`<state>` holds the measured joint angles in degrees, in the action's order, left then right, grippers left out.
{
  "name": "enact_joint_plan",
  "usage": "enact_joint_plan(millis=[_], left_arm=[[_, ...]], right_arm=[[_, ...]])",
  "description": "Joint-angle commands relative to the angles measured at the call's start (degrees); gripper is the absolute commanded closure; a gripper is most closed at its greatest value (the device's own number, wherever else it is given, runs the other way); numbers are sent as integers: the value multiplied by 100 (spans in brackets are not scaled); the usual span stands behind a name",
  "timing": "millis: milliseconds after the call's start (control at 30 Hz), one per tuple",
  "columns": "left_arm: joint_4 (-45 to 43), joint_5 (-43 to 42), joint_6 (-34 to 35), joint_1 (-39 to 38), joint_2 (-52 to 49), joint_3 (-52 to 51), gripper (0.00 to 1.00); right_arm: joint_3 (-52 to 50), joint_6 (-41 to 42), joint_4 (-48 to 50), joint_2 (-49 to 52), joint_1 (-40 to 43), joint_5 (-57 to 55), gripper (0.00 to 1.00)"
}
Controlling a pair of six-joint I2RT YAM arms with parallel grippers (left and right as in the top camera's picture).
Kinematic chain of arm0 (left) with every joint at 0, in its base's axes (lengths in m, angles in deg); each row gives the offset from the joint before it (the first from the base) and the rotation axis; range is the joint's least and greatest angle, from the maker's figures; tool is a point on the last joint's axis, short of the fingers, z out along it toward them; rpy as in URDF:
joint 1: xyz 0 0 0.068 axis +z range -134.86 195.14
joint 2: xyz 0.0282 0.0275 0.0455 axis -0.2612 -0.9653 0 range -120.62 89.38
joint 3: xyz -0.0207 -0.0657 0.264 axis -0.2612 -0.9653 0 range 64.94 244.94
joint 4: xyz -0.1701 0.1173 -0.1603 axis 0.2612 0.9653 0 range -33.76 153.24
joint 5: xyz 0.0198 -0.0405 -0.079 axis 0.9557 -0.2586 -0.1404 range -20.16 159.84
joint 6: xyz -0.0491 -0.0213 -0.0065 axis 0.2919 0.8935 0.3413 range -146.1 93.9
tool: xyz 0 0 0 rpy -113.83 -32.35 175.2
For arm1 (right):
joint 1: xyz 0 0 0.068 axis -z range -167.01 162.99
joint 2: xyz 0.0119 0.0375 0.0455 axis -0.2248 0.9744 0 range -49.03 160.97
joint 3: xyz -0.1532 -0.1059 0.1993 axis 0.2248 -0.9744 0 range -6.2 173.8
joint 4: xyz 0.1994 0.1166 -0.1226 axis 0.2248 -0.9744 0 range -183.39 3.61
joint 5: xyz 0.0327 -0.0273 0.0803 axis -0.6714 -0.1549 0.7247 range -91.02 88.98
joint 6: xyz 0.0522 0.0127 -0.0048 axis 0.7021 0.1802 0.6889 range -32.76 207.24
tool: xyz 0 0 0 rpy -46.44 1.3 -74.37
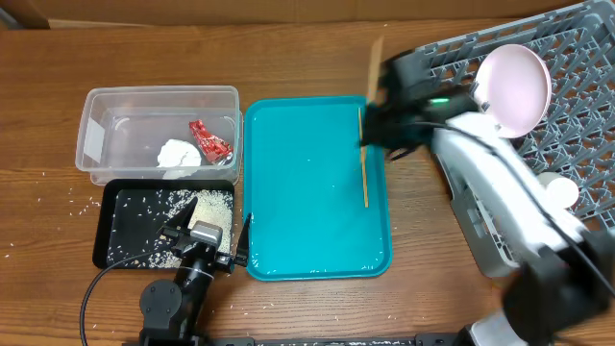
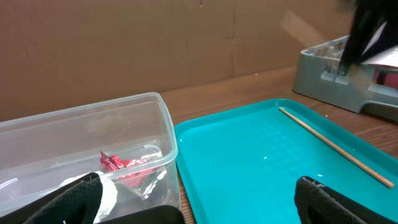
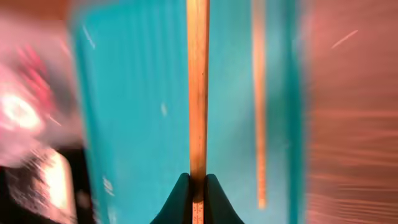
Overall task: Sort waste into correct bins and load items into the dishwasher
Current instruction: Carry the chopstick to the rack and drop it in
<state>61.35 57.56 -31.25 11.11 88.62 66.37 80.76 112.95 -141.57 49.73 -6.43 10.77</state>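
My right gripper [image 1: 381, 96] is shut on one wooden chopstick [image 3: 198, 87] and holds it above the teal tray's far right corner, blurred by motion. The chopstick also shows in the overhead view [image 1: 374, 65]. The second chopstick [image 1: 363, 159] lies on the teal tray [image 1: 307, 240], also in the left wrist view [image 2: 336, 146] and right wrist view [image 3: 259, 106]. The clear tub [image 1: 96, 144] holds the red wrapper [image 1: 209, 139] and white tissue wad [image 1: 179, 154]. The black tray [image 1: 115, 207] holds rice grains [image 1: 213, 207]. My left gripper [image 1: 197, 223] is open and empty over the black tray. The pink plate [image 1: 514, 88] stands in the grey rack [image 1: 577, 58].
A small white cup [image 1: 559, 190] sits at the rack's near side, partly behind my right arm. Loose rice grains [image 1: 82, 204] lie on the wooden table left of the black tray. A cardboard wall stands behind the table.
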Motion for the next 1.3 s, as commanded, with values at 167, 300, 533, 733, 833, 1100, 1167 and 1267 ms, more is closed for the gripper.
enact_joint_plan(millis=[167, 300, 533, 733, 833, 1100, 1167, 1267], left_arm=[[0, -68, -129, 31, 50, -26, 0], [0, -68, -129, 31, 50, -26, 0], [0, -68, -129, 31, 50, -26, 0], [0, -68, -129, 31, 50, -26, 0], [0, -68, -129, 31, 50, -26, 0], [0, -68, -129, 31, 50, -26, 0], [0, -70, -127, 31, 50, -26, 0], [0, -68, -129, 31, 50, -26, 0]], right_arm=[[142, 256, -811, -1410, 2520, -1204, 96], [9, 457, -992, -1285, 3534, -1539, 96], [-151, 455, -1032, -844, 5049, -1799, 96], [-151, 459, -1174, -369, 5202, -2675, 96], [-151, 750, -1322, 13, 5265, -3034, 96], [-151, 761, -1617, 332, 5595, -3058, 96], [-151, 761, -1718, 332, 5654, -3058, 96], [-151, 756, -1801, 332, 5668, -3014, 63]])
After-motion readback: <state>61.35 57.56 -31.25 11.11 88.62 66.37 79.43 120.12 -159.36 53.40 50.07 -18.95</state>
